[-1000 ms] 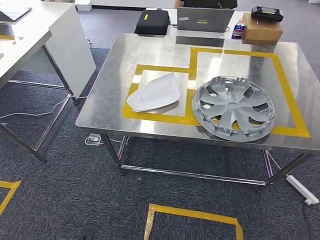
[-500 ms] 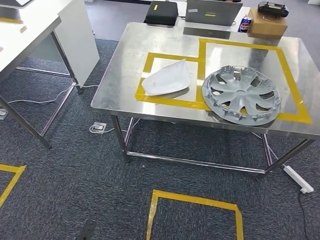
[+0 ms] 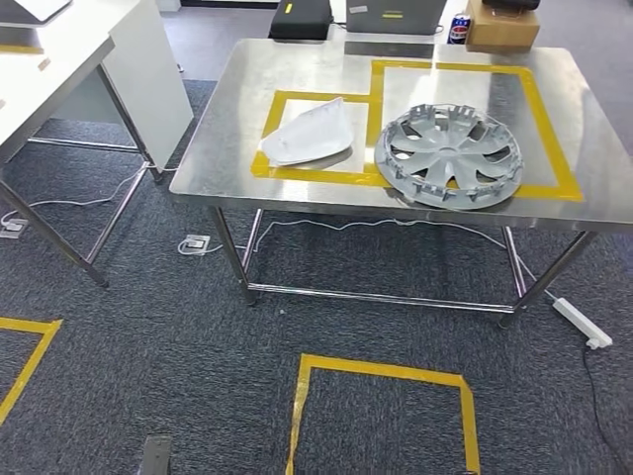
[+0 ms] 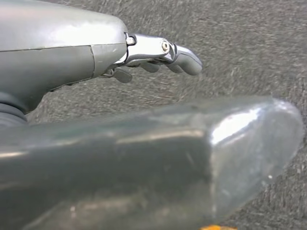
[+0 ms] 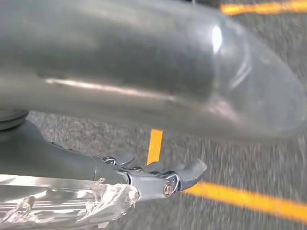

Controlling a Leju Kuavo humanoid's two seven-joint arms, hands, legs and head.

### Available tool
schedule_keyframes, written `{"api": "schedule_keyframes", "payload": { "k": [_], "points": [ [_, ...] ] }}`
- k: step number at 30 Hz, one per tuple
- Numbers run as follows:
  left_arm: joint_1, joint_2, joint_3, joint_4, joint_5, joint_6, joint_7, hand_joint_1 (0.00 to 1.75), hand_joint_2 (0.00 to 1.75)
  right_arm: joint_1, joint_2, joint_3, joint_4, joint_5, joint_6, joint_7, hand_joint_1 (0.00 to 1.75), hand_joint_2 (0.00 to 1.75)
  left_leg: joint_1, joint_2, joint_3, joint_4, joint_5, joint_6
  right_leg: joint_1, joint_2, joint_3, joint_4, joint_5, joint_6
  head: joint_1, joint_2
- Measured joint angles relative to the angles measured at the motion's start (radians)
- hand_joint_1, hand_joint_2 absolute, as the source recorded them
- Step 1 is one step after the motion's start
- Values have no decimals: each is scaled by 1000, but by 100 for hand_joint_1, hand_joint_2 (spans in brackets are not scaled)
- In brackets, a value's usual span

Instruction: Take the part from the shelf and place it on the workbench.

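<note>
Part (image 3: 308, 133), the white shell, lies flat on the steel bench (image 3: 224, 139) inside the smaller yellow-taped square, long axis running from about 8 o'clock to 2 o'clock. Just beside it at 3 o'clock lies a grey hubcap (image 3: 448, 156). Left hand (image 4: 159, 52) hangs over carpet, fingers apart, holding nothing; right hand (image 5: 159, 179) likewise.

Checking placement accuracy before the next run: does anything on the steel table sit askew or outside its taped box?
The hubcap overlaps the yellow tape at its near-left edge. The white part lies inside its smaller box.
</note>
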Motion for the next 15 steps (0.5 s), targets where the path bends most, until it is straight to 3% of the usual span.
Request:
{"api": "schedule_keyframes", "payload": {
  "k": [1, 2, 3, 4, 6, 8, 9, 11, 12, 13, 15],
  "points": [
    [-1, 0, 4, 0, -4, -11, 0, 0, 0, -1, 0, -3, -2, -2, 1, -7, 0, 0, 0, 0, -15, 68, -40, -2, 1, 0, -14, 1, 12, -2, 0, 0],
    [-2, 1, 7, 0, -11, -23, 4, 0, 0, -2, 0, -6, -3, -3, 2, -11, 0, 0, 0, 0, -22, 122, -57, -2, 2, -1, -29, 2, 23, -3, 0, 0],
    [-2, 2, 8, 0, -18, -36, 9, 0, 0, -2, 0, -7, -3, -4, 3, -14, 0, 0, 0, 0, -15, 146, -48, -2, 3, -1, -44, 4, 33, -2, 0, 0],
    [-2, 4, 8, 0, -25, -46, 17, 0, 0, -2, 0, -8, -3, -3, 3, -15, 0, 0, 0, 0, 9, 136, -22, 0, 4, -1, -59, 7, 42, 0, -1, 0],
    [-4, 8, 8, 0, -38, -54, 34, 0, 0, -3, 1, -10, -4, -1, 4, -11, 0, 0, -1, 1, 103, 25, 27, 7, 5, -2, -84, 15, 57, 6, -2, 0],
    [-8, 9, 8, 0, -49, -55, 49, 0, 0, -4, 2, -11, -4, 1, 3, -2, 0, 0, -3, 2, 195, -111, 29, 17, 7, -3, -99, 24, 69, 15, -3, 0],
    [-11, 10, 8, 0, -53, -54, 55, 0, 0, -5, 2, -12, -4, 2, 2, 3, 0, 0, -5, 1, 215, -148, 22, 21, 8, -5, -106, 26, 77, 21, -4, 0],
    [-12, 9, 8, 0, -56, -52, 62, 0, 0, -7, 2, -16, -4, 3, 2, 12, 0, 0, -6, 0, 208, -166, 25, 34, 6, -7, -118, 28, 91, 32, -5, 0],
    [-11, 9, 8, 0, -56, -51, 64, 0, 0, -6, 2, -17, -4, 3, 2, 16, 0, 0, -6, 0, 198, -167, 33, 41, 5, -6, -126, 35, 82, 36, -6, 0],
    [-10, 9, 8, 0, -57, -51, 65, 0, 0, -4, 2, -18, -4, 3, 2, 18, 0, 0, -4, 1, 188, -168, 43, 50, 4, -5, -137, 56, 55, 41, -5, 0],
    [-10, 9, 8, 0, -58, -51, 66, 0, 0, -2, 2, -19, -4, 3, 2, 21, 0, 0, -3, 1, 165, -168, 65, 59, 3, -2, -170, 157, -40, 50, -3, 0]
  ]
}}
